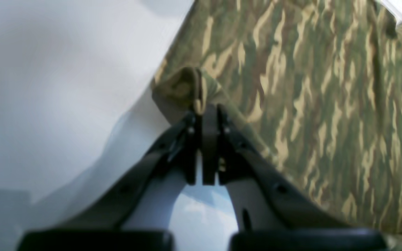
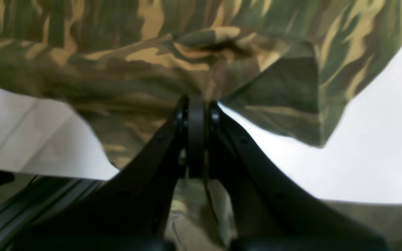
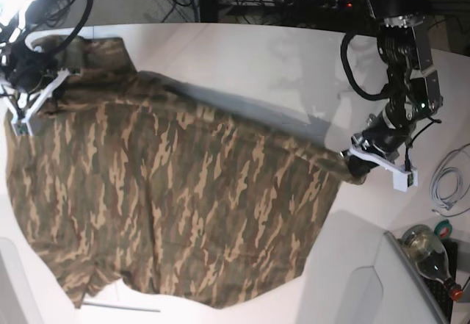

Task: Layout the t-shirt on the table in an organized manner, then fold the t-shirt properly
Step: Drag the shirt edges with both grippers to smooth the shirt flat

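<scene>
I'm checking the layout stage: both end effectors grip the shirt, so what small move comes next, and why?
Probably lower the left end effector and right end effector together: both are shut on the camouflage cloth t-shirt, which is creased across the white table.

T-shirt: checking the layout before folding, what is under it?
The white table shows around the t-shirt, which both closed grippers pinch at opposite edges. Whatever lies beneath the cloth is covered and cannot be seen.

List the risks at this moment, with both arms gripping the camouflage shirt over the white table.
1. The left end effector pinches only a small bunched bit of the t-shirt; it may slip free under tension.
2. The right end effector grips gathered folds, so wrinkles may remain once the shirt is laid down.
3. The shirt's near hem hangs close to the edge of the table; pulling may drag it off.
</scene>
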